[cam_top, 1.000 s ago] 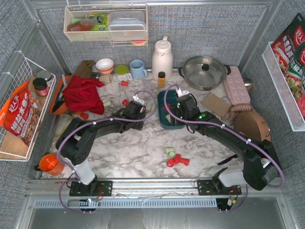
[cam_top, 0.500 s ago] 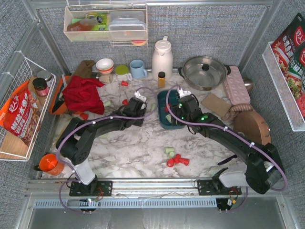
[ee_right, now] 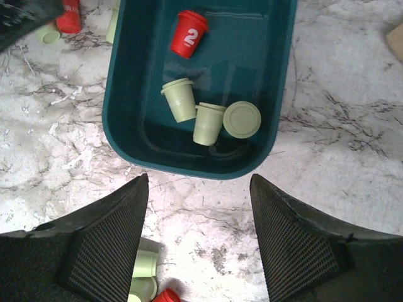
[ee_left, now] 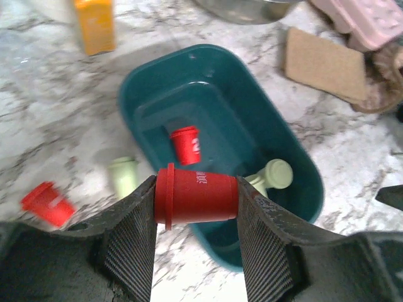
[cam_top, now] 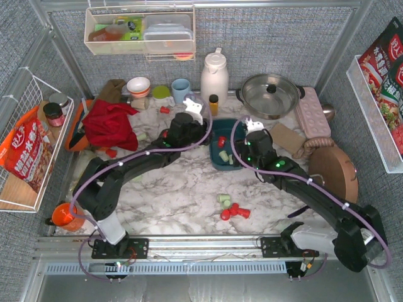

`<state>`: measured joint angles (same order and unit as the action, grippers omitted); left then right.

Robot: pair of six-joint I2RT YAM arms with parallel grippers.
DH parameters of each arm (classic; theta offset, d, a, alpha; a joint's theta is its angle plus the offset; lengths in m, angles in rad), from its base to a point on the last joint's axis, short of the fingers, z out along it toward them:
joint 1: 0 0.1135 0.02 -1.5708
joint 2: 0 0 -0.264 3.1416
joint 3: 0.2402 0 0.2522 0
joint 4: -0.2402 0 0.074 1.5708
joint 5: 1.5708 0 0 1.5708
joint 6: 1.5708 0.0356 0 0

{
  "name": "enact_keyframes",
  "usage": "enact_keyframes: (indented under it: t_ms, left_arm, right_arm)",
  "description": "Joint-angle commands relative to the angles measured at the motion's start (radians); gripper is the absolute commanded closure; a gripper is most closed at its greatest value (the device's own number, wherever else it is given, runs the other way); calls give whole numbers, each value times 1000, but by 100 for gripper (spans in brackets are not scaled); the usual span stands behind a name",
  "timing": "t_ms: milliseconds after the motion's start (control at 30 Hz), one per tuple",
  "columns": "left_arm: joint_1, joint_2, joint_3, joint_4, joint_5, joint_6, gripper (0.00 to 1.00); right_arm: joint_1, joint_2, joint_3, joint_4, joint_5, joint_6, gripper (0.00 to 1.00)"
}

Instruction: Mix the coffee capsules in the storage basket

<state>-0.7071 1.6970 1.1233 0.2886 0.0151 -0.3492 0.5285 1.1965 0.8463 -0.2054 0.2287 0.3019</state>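
Beside the storage basket point(ee_left: 242, 119), the left gripper point(ee_left: 196, 206) pinches a red capsule point(ee_left: 200, 192) sideways between its pads. The right gripper point(ee_right: 200, 207) hangs wide and empty over the near rim. Inside lie three pale green capsules point(ee_right: 179, 99) and a second red capsule point(ee_right: 187, 33) (marked 2).

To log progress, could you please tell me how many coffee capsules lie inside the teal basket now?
4. One red capsule lies alone near the middle of the basket; three pale green capsules cluster toward one end. None seems hidden. Held red capsule excluded.
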Motion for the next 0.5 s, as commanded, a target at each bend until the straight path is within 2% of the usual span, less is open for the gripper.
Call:
enact_keyframes:
  t_ms: [0, 167, 367, 467]
  left_arm:
    - [-35, 64, 61, 90, 52, -39, 51]
    - [-80, 150, 158, -5, 45, -47, 49]
    - [-98, 185, 201, -65, 18, -57, 29]
    - [-98, 153, 177, -59, -22, -58, 24]
  right_arm:
    - [-12, -65, -40, 63, 35, 29, 30]
    - [-23, -134, -87, 96, 47, 46, 28]
    - [-30, -162, -101, 93, 44, 55, 27]
    - [-33, -171, -104, 93, 43, 57, 27]
